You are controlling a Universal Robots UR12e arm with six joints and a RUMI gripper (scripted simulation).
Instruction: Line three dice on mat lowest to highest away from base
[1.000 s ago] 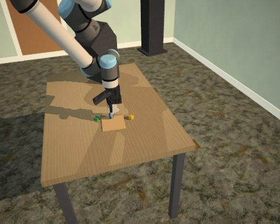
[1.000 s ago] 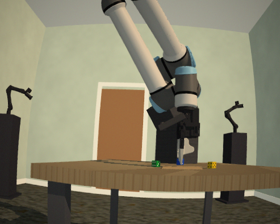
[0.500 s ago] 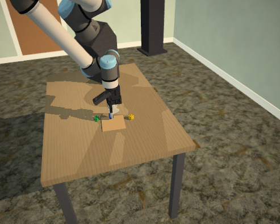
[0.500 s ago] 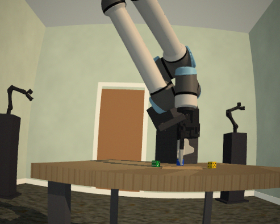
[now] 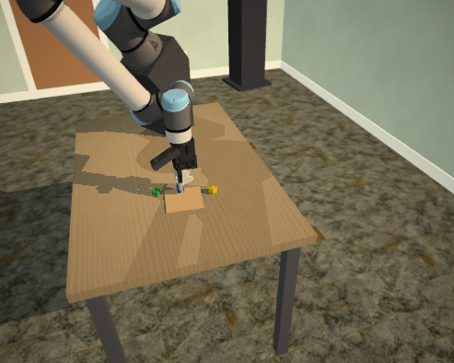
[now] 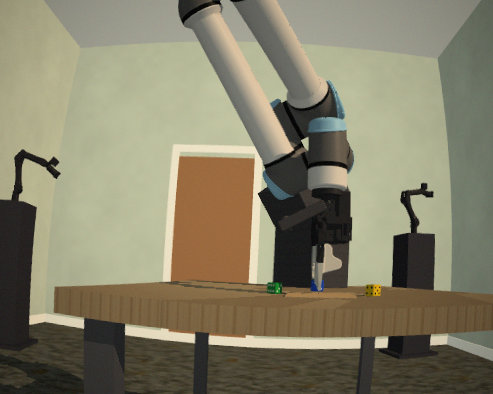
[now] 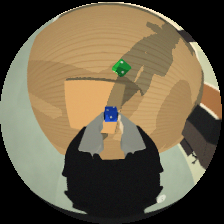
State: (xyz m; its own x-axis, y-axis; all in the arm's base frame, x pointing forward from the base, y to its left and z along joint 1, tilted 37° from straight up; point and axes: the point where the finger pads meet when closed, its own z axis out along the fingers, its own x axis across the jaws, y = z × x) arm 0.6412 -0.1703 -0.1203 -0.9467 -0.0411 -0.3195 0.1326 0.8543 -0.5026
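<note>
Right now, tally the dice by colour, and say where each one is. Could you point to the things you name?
Green dice: 1 (image 5: 156,193) (image 6: 274,288) (image 7: 121,67), on the table beside the mat
Blue dice: 1 (image 5: 180,188) (image 6: 317,285) (image 7: 111,114), between the fingers of the gripper (image 5: 180,189) (image 6: 318,288) (image 7: 110,112)
Yellow dice: 1 (image 5: 213,190) (image 6: 373,290), on the table beside the mat (image 5: 184,201) (image 6: 321,295) (image 7: 90,102)
Total: 3 dice
</note>
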